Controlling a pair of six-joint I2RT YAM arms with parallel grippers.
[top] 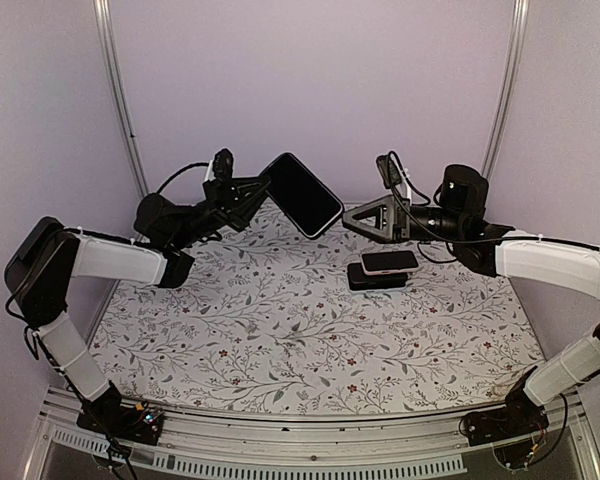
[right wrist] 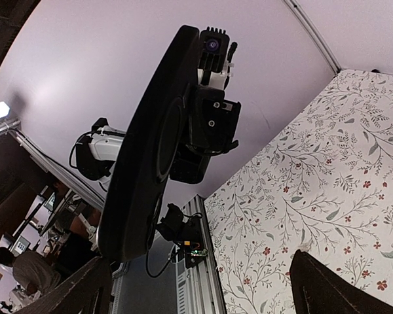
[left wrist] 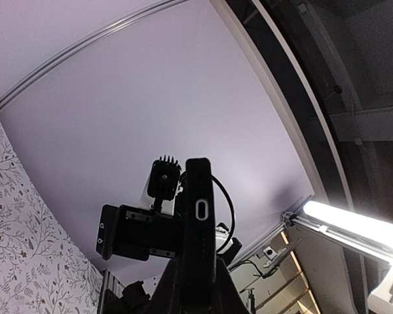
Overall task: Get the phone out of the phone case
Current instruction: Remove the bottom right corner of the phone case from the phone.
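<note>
Progress looks early: left gripper (top: 263, 188) is clamped tight on the black phone case (top: 302, 194), raised above the counter (top: 280, 330). Right gripper (top: 358, 221) gapes wide just beside it, holding nothing. Whether the phone sits inside is unclear, as are two stacked devices (top: 385, 268) on the counter.

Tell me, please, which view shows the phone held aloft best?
Top external: the phone shows its whole face, held by the left gripper. Left wrist shows only its thin edge; right wrist its dark back.
</note>
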